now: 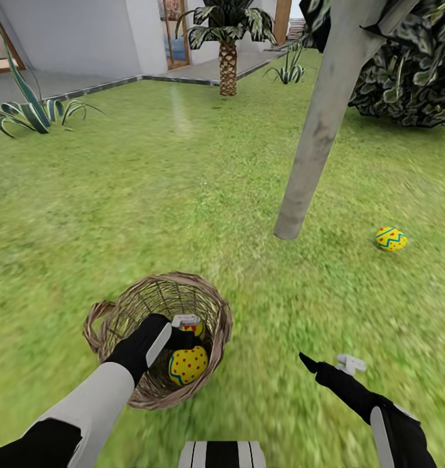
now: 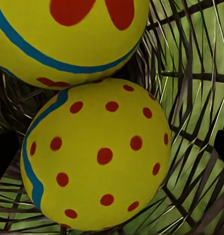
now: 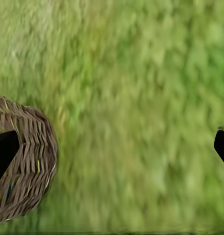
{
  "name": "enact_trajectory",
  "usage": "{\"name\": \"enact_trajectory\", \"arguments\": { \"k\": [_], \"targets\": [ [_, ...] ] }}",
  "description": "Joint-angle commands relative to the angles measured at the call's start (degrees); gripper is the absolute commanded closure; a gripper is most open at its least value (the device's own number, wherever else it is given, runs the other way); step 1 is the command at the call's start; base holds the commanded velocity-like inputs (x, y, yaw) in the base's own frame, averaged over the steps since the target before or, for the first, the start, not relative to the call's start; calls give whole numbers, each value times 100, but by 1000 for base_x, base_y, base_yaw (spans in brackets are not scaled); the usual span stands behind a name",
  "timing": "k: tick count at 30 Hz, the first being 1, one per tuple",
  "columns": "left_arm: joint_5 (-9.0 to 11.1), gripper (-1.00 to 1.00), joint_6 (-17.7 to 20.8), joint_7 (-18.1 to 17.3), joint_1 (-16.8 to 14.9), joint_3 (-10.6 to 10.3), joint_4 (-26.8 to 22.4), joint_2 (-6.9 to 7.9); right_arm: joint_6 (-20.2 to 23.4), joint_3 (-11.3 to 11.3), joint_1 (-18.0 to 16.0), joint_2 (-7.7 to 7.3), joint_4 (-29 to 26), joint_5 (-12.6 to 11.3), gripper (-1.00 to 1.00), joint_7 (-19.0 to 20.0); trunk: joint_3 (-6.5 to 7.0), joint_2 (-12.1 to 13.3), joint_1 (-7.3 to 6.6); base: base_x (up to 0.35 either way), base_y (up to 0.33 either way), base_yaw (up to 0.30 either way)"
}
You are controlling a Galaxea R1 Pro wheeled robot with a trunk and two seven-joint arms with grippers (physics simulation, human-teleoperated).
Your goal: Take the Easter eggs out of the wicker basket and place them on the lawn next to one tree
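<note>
The wicker basket (image 1: 183, 281) stands on the lawn (image 1: 151, 195) close in front of me. My left gripper (image 1: 180, 339) reaches down inside it and is open. A red-dotted yellow egg (image 2: 99, 156) lies between its fingertips (image 2: 4, 154), untouched on either side. A second egg (image 2: 67, 39), with red petals and a blue band, rests against the dotted one. A third egg (image 1: 391, 238), with blue zigzags, lies on the grass right of the pale grey tree trunk (image 1: 316, 130). My right gripper (image 1: 326, 365) hovers open over bare grass, right of the basket (image 3: 28, 161).
A scaly-trunked palm (image 1: 227, 62) stands far back by the grey patio (image 1: 86, 81) and the white house. A spiky plant (image 1: 27, 110) grows at far left. A dark leafy bush (image 1: 410, 84) sits behind the tree at right. Open grass lies between basket and trunk.
</note>
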Motion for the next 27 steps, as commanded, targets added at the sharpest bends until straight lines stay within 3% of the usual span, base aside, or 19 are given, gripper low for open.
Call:
{"name": "enact_trajectory", "arguments": {
  "k": [1,9,15,27],
  "targets": [
    [2,-100,23,-9,-2,-11,-5,4,50,-19,-4,4,30,-41,-100,16,-4,-2,-1,0,0,0],
    [-4,-100,31,-16,-2,-7,-5,9,37,-24,-4,-1,171,-49,-100,24,-4,-2,-1,0,0,0],
    [-10,-100,38,-17,-2,-2,-5,9,37,-24,-4,-2,177,-49,-100,24,-137,-10,14,0,0,0],
    [-11,-100,30,-16,-2,-9,-5,9,37,-24,-4,-2,178,-49,-100,25,-137,-10,14,0,0,0]
  ]
}}
